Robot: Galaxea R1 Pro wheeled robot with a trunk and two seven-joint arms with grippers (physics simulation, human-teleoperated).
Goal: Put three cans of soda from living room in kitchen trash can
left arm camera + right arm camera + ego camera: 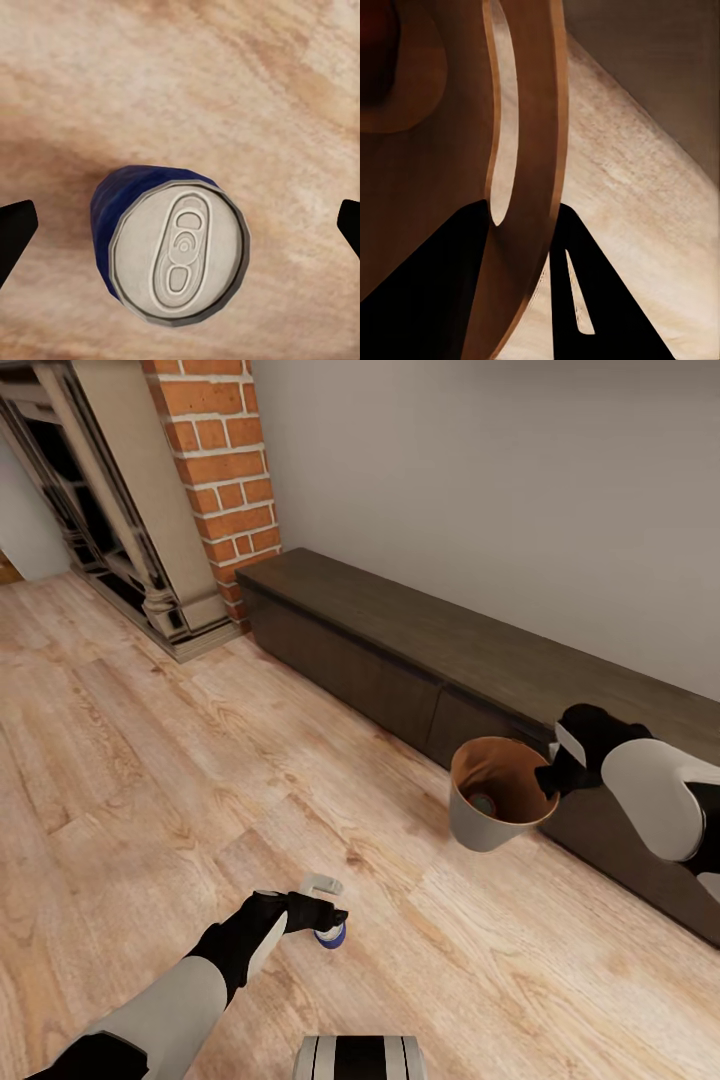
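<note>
Now the left claw (335, 920) hangs released over the blue soda can (331, 935) standing on the floor, near-centre. Right claw (552, 777) is clenched on the trash can (480, 822) rim, w/ one can inside. Next: lower, close.

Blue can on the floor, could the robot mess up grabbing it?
Maybe. The blue can stands upright on the wood floor between the left gripper, whose jaws are open and wide apart; closing off-centre could tip it and let it roll. The right gripper pinches only the rim of the trash can, which hangs tilted off the floor, so it could slip, or spill what seems to be a can inside.
</note>
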